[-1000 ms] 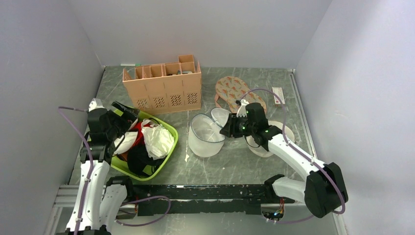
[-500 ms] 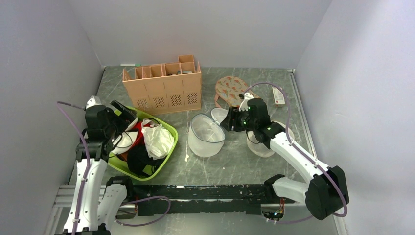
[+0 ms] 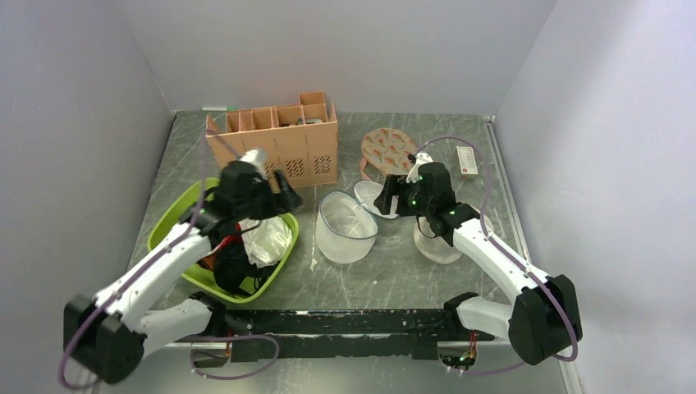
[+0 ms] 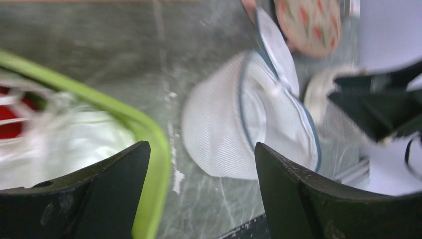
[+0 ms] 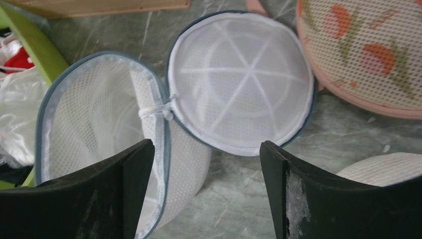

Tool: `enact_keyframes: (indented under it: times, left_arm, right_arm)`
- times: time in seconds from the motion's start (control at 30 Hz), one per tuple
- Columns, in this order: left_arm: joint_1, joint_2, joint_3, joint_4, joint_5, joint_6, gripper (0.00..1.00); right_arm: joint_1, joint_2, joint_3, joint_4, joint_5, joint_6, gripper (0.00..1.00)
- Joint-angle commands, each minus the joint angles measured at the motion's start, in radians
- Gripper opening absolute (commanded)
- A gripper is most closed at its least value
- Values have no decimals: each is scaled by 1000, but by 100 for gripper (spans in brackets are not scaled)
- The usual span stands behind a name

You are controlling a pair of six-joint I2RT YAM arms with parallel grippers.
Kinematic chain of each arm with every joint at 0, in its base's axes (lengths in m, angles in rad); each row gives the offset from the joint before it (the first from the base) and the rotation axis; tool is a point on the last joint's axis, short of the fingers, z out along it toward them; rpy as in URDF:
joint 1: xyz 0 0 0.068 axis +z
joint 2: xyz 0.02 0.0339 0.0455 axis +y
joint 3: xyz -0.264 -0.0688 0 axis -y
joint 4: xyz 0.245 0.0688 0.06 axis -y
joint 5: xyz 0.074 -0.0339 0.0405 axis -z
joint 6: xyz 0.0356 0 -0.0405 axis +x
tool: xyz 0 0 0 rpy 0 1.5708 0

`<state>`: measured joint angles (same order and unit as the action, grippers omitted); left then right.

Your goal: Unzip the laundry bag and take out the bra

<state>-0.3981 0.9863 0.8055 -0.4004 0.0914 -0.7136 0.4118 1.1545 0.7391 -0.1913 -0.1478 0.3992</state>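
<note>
The white mesh laundry bag [image 3: 345, 231] stands unzipped in the middle of the table, its round lid [image 3: 369, 195] flipped open behind it. It also shows in the left wrist view [image 4: 224, 134] and the right wrist view [image 5: 99, 124], with its lid [image 5: 239, 74]; the inside looks empty. The white bra [image 3: 439, 246] lies on the table under my right arm, and a cup edge shows in the right wrist view [image 5: 388, 169]. My left gripper [image 3: 286, 197] [image 4: 201, 149] is open and empty, between basket and bag. My right gripper [image 3: 391, 201] [image 5: 206, 144] is open and empty beside the lid.
A green basket [image 3: 164, 231] holding red, black and white clothes sits at the left, its rim in the left wrist view [image 4: 149, 134]. A tan divided organizer [image 3: 275, 146] stands at the back. A cream patterned mesh bag [image 3: 392, 149] [image 5: 363, 50] and a small white box [image 3: 466, 161] lie back right.
My left arm has swung from the basket's far left side across it to the right, towards the laundry bag. My right gripper has lifted slightly and stays by the lid.
</note>
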Motion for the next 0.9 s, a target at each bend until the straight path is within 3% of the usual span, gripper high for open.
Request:
enact_keyframes:
  times: [0.0,0.23,0.27,0.4,0.43,0.53,0.67,0.87]
  left_arm:
    - [-255,150,107,107,-184,28,89]
    - [-427,402,249,34,-376,113,90]
    - [-431,425,259,28,-379,114,88]
    - [-440,495,308,-20,-370,119,76]
    - [-443,509,328,-42,-379,119,73]
    - [-453,513,326,-70,-393,118,67]
    - [-456,480,282,-36,-369,112,64]
    - [-456,459,255,-13,-339,102,55]
  right_arm:
    - [-48,-3,5,20,16,-5,81]
    - [-112,67,4,34,-34,3,87]
    - [-120,89,6,34,-41,5,84]
    - [-149,165,-4,29,-70,2,54]
    - [-149,178,-8,26,-63,0,51]
    - [-150,198,-19,21,-17,-1,48]
    - [-157,208,-18,15,47,10,38]
    - [-189,280,-13,55,36,72,37]
